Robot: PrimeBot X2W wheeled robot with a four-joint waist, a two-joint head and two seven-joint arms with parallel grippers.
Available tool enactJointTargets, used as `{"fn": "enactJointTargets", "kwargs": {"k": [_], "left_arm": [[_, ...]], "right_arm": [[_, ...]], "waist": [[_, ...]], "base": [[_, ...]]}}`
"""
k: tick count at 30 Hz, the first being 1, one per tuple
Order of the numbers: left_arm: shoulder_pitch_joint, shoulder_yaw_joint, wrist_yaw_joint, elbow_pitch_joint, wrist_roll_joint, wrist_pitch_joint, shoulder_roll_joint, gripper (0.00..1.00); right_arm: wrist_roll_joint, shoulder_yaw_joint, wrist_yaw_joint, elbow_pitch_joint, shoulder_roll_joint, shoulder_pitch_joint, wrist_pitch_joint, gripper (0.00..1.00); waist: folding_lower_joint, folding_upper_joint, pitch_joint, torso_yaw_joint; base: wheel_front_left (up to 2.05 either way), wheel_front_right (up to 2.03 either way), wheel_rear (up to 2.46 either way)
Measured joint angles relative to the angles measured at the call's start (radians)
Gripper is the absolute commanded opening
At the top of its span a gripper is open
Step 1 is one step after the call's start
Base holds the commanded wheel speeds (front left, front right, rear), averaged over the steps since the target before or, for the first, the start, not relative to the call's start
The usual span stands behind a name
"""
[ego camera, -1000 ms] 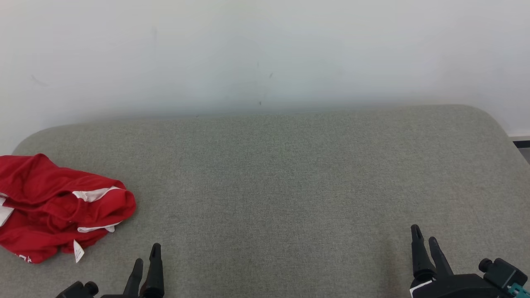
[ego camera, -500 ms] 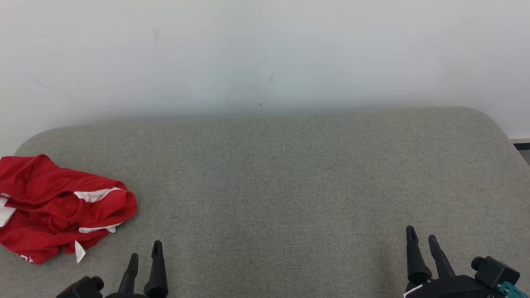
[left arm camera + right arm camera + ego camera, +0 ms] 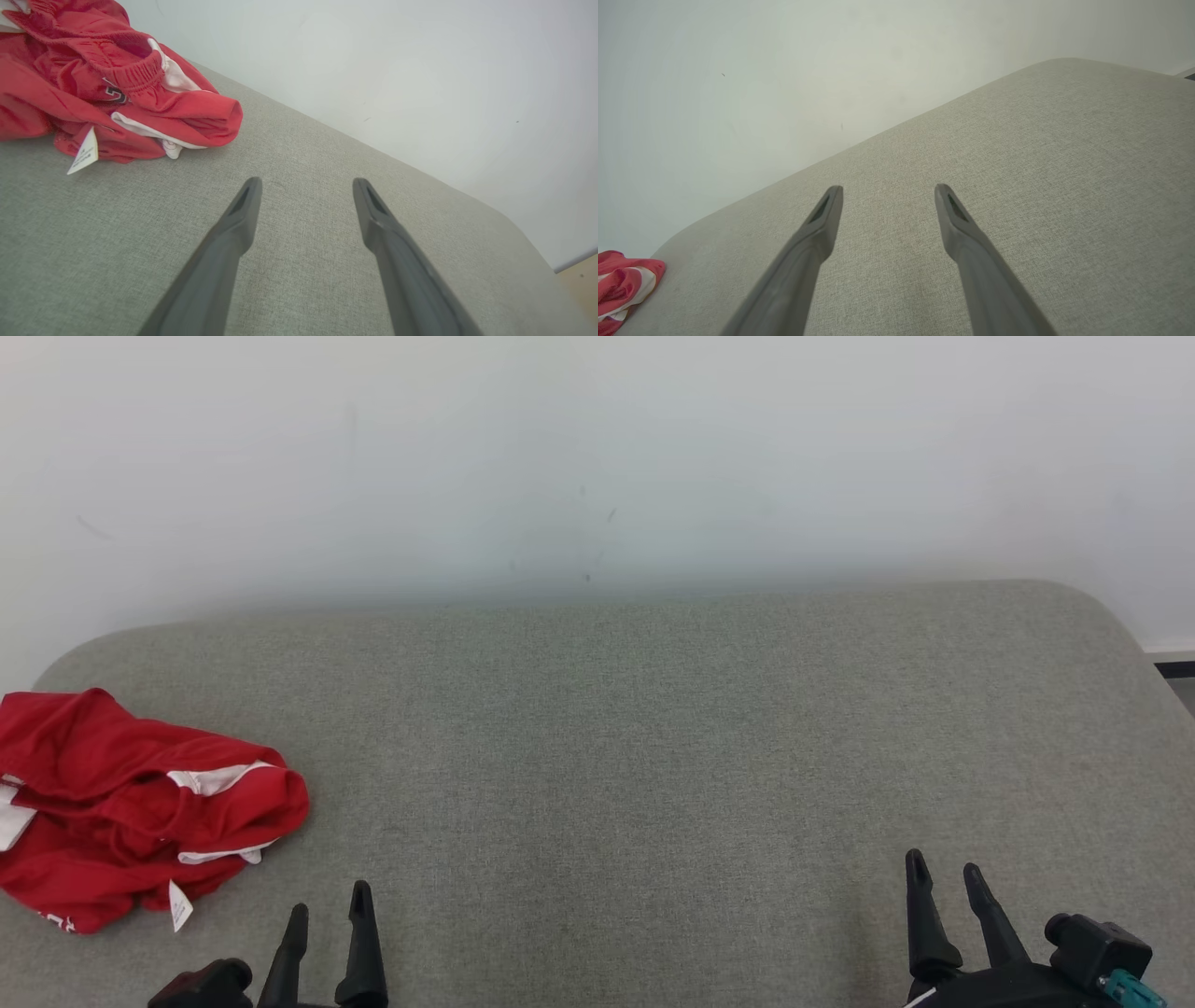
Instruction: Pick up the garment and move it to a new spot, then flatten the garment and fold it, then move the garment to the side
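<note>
1. Garment on the worktop: the broad grey fabric-covered worktop runs back to a white wall, and nearly all of it lies bare. The red heap sits at its left end.
2. Looking at the garment itself, it is crumpled, not spread. Red folds lie over one another, white trim shows in two places, and the left wrist view has a gathered band on top. I'd say the first step, the pick-up, is not yet begun.
3. Next, the left gripper hovers just to the right of the heap, apart from it, fingers spread wide and holding nothing. It is the nearer one, so the next move looks like its job: swing left, come down over a raised fold and close.
4. Over at the right end, the right gripper sits well apart from the heap, fingers wide too, with nothing between them.
5. Smallest, a white tag hangs at the heap's near edge; it looks too flimsy to grab by, I'd judge. The bare middle of the worktop looks like the spot to carry the heap to.
</note>
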Motion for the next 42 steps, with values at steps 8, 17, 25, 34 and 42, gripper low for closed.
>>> {"fn": "enactJointTargets", "kwargs": {"k": [8, 17, 25, 34, 42], "left_arm": [[0.011, -0.007, 0.011, 0.002, 0.078, -0.019, 0.001, 1.0], [0.018, -0.014, 0.012, 0.007, 0.112, -0.037, 0.002, 1.0], [0.019, -0.02, 0.011, 0.014, 0.137, -0.054, 0.002, 1.0], [0.021, -0.024, 0.019, 0.016, 0.194, -0.071, 0.003, 1.0], [0.039, -0.016, 0.02, 0.011, 0.186, -0.086, 0.003, 1.0]], "right_arm": [[-0.076, 0.006, 0.0, 0.012, 0.0, 0.0, -0.019, 1.0], [-0.141, 0.014, 0.0, 0.021, -0.001, 0.0, -0.04, 1.0], [-0.191, 0.024, 0.0, 0.034, -0.001, 0.0, -0.055, 1.0], [-0.251, 0.037, 0.0, 0.044, -0.001, 0.0, -0.071, 1.0], [-0.298, 0.05, 0.0, 0.052, -0.002, 0.001, -0.085, 1.0]], "waist": [[0.0, 0.0, -0.005, -0.002], [-0.0001, 0.0, -0.011, -0.002], [-0.0001, 0.0, -0.017, -0.003], [-0.0001, 0.0, -0.026, -0.005], [-0.0001, -0.0001, -0.039, -0.008]], "base": [[0.0, 0.0, 0.0], [0.0, 0.0, 0.0], [0.0, 0.0, 0.0], [0.0, 0.0, 0.0], [0.0, 0.0, 0.0]]}}
